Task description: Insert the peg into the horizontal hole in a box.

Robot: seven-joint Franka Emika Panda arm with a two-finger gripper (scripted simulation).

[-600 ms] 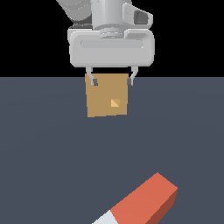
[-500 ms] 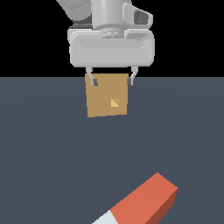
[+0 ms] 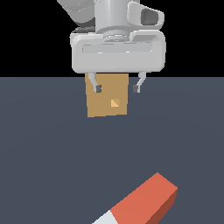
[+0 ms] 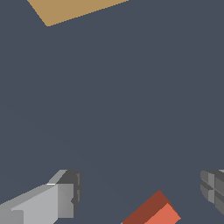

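Note:
The orange-red peg [image 3: 142, 203] lies flat on the dark floor at the near edge of the exterior view, its white end [image 3: 106, 218] pointing toward that view's left. Farther back stands the tan box [image 3: 107, 96], its small lighter hole [image 3: 115, 103] facing the camera. My gripper [image 3: 117, 88] hangs open in front of the box's upper part, high above the floor, with nothing between its fingers. In the wrist view one peg end [image 4: 154, 211] shows between the two fingers [image 4: 65, 194], and a corner of the box [image 4: 70, 9] sits at the frame's edge.
A flat dark grey floor [image 3: 52, 157] surrounds the peg and the box. Nothing else stands on it within view.
The gripper has shifted slightly toward the exterior view's right and a little lower. Peg and box have not moved.

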